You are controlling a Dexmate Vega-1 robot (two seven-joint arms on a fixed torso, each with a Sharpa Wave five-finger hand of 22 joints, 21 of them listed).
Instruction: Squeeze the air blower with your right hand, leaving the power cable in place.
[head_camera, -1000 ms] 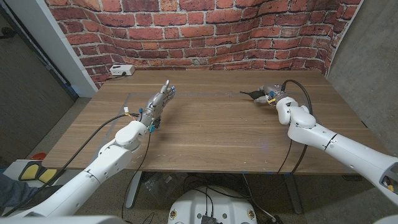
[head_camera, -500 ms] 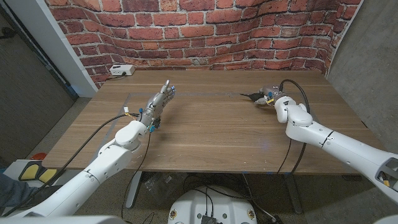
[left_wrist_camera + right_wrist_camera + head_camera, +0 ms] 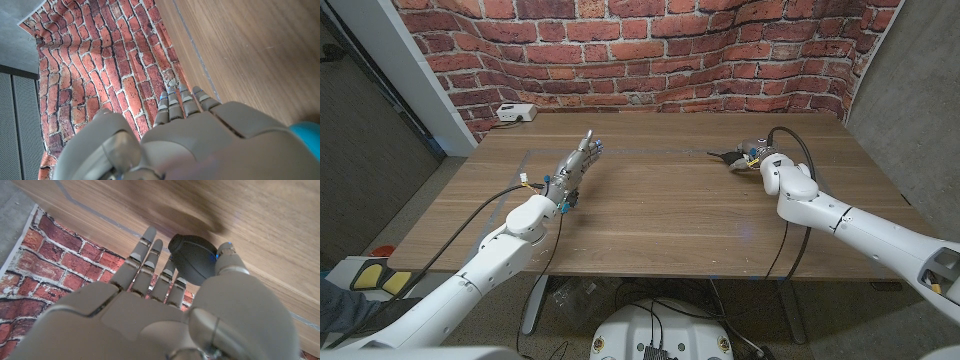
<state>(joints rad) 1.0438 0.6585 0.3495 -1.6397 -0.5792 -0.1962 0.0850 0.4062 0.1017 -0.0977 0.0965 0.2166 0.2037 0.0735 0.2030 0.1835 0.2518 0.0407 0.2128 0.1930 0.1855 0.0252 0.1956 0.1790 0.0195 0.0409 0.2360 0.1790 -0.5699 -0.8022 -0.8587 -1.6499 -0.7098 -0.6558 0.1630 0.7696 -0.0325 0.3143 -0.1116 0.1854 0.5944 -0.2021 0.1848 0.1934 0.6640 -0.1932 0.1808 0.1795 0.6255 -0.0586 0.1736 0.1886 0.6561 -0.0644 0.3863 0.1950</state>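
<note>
The air blower (image 3: 728, 157) is a dark rubber bulb with a black nozzle, held just above the wooden table (image 3: 670, 210) at the far right. My right hand (image 3: 757, 157) holds it. In the right wrist view the bulb (image 3: 194, 258) sits between the thumb and the straight fingers (image 3: 145, 262); the thumb tip touches it, and the thumb and fingers grip it. My left hand (image 3: 576, 165) stands on the left half of the table with its fingers (image 3: 181, 101) stretched out and nothing in them.
A white box with a cord (image 3: 515, 113) lies at the table's far left corner. A brick wall (image 3: 670, 50) runs behind the table. A black cable (image 3: 804, 150) arches over my right wrist.
My right arm has moved down, lowering the hand with the blower in it; the nozzle has shifted slightly to the right. The left arm has not moved.
</note>
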